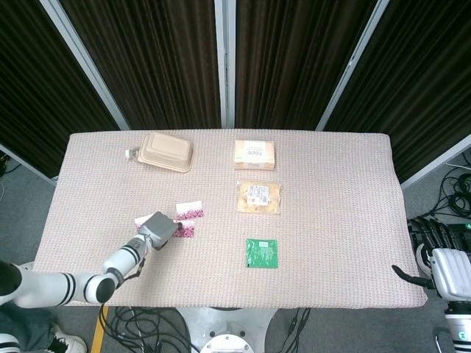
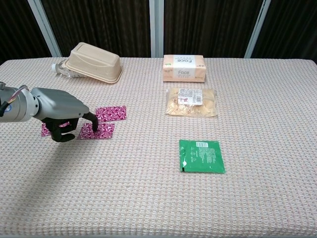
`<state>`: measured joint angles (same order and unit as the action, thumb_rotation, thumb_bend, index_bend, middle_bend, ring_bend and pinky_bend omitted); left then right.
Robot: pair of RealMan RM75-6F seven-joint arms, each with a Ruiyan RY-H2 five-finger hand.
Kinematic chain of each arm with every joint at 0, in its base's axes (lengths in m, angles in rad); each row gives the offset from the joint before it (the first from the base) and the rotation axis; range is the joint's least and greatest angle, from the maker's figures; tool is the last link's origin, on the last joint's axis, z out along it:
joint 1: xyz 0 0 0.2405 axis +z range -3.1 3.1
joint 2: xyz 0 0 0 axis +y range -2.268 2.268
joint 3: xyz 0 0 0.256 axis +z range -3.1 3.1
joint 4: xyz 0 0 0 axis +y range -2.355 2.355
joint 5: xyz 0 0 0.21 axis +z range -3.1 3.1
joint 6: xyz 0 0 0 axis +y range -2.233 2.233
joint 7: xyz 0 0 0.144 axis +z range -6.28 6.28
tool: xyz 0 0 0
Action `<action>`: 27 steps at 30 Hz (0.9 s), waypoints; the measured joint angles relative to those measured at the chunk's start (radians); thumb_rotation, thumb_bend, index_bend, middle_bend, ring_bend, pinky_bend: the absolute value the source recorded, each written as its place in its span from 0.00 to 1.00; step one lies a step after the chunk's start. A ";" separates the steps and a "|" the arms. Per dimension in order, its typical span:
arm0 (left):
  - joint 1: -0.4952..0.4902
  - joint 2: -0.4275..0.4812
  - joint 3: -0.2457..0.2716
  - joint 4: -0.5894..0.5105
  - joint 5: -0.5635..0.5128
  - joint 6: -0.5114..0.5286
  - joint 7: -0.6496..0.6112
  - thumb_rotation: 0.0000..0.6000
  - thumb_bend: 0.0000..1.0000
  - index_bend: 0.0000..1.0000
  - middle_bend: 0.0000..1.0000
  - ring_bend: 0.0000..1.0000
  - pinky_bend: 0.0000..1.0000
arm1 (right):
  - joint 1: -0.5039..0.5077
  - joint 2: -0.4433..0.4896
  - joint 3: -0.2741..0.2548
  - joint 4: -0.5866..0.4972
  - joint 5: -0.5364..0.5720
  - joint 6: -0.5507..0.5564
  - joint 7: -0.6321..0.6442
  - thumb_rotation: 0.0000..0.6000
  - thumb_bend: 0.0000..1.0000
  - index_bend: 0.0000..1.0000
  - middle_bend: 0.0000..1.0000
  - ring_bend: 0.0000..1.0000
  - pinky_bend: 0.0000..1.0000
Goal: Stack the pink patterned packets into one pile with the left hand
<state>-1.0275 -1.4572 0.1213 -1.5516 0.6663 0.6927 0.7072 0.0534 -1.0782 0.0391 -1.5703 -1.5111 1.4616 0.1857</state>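
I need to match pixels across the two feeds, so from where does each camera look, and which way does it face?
Head view: high above the near table edge, looking steeply down at the whole table; shows the left robot hand, its banded forearm, and the right robot hand off the table's right edge.
Chest view: low at the near edge, looking across the table toward the curtains; shows only the left robot hand.
Shared: pink patterned packets, green sachet, tissue box.
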 measured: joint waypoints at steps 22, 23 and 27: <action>0.045 -0.158 -0.111 0.212 0.075 0.183 -0.148 1.00 0.32 0.34 0.90 0.84 0.98 | 0.003 -0.003 0.002 0.010 0.007 -0.011 0.006 0.78 0.06 0.11 0.07 0.00 0.00; 0.045 -0.184 -0.130 0.252 0.071 0.164 -0.164 1.00 0.30 0.35 0.90 0.84 0.98 | 0.003 -0.003 0.001 0.011 0.008 -0.011 0.007 0.78 0.06 0.11 0.07 0.00 0.00; 0.043 -0.237 -0.176 0.321 0.047 0.109 -0.197 1.00 0.26 0.37 0.90 0.84 0.98 | 0.002 -0.003 0.001 0.014 0.011 -0.014 0.010 0.78 0.06 0.11 0.07 0.00 0.00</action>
<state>-0.9850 -1.6939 -0.0542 -1.2309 0.7132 0.8013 0.5099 0.0555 -1.0812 0.0403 -1.5568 -1.4996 1.4478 0.1955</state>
